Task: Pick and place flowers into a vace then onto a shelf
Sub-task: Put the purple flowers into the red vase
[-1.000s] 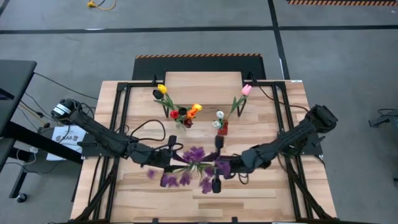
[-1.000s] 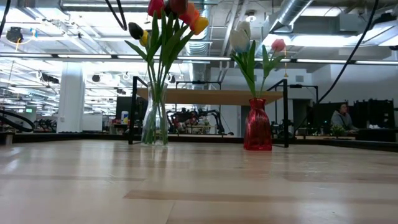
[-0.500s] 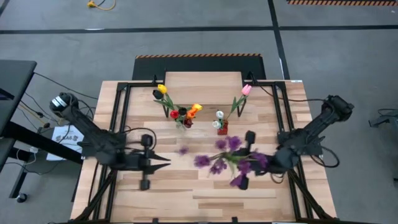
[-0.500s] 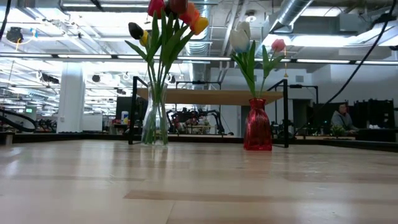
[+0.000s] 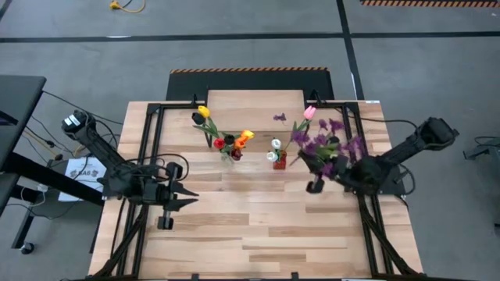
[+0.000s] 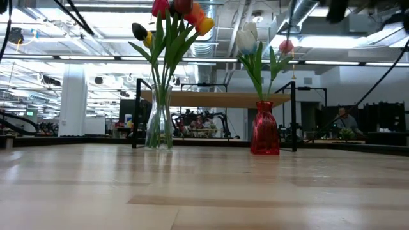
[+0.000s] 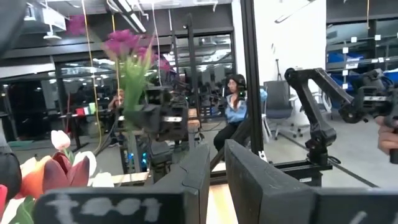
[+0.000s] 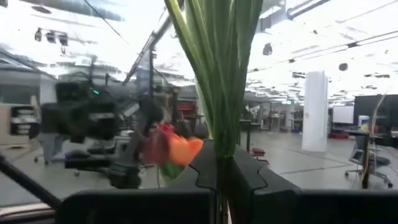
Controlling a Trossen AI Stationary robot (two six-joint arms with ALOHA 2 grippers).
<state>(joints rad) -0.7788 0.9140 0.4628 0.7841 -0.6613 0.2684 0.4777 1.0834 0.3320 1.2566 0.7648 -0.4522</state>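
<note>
High view shows the right pincer [image 5: 316, 173] pinching purple sprigs [image 5: 332, 144] by their stems near the red vase [image 5: 279, 161]. They look light and floppy, best gripped low. Left pincer [image 5: 186, 200] waits nearly pressed together, empty.

Purple sprigs [image 5: 332, 144] are up in the air right of center, stems pinched in the right gripper [image 8: 219, 180]. Mixed tulips [image 5: 229, 140] sit in a clear vase, three more [image 5: 291, 133] in a red one. Shelf [image 5: 254, 109] at top center, bare.
</note>
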